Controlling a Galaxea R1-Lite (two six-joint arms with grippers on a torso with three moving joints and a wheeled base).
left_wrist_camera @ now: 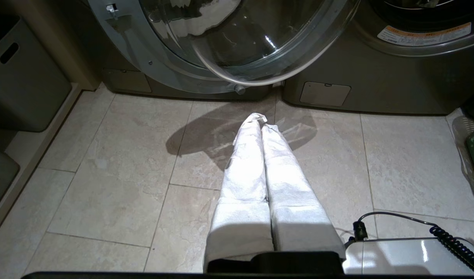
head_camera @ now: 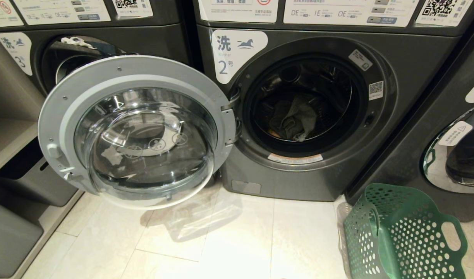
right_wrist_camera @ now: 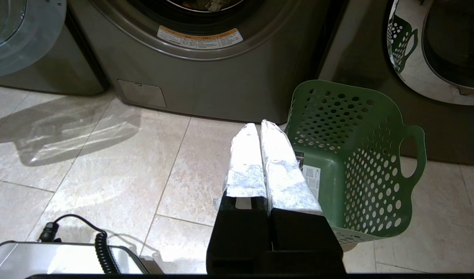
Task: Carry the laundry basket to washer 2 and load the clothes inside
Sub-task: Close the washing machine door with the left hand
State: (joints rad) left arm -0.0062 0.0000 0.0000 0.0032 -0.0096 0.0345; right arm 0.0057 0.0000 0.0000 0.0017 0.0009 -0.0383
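Both grippers are hanging low over the tile floor (left_wrist_camera: 105,186) on my feeds, neither showing in the head view. Left gripper (left_wrist_camera: 262,120) is pointing at the floor just below the swung-open door (head_camera: 136,131) of washer 2 (head_camera: 299,112), its white-wrapped fingers (left_wrist_camera: 244,170) pressed together and pinching nothing. Right gripper (right_wrist_camera: 260,126) is doing the same, fingers (right_wrist_camera: 279,170) squeezed tight with nothing between them, its tips showing left of the far-left corner of the laundry basket (right_wrist_camera: 349,155) in the right wrist view; they're not touching it.

That green basket (head_camera: 399,236) is standing on the floor, leaning a bit, in front of the gap between washer 2 and the neighbouring washer (head_camera: 450,147) on my right. I'm seeing no garments inside it.

Washer 2's drum is gaping open ahead, and the clothes (head_camera: 293,120) are lying inside it, grey cloth on top with a sliver of something orange-yellow under it. They're well apart from both grippers. Washer 3 (head_camera: 20,54) is sitting behind the open door on my left.
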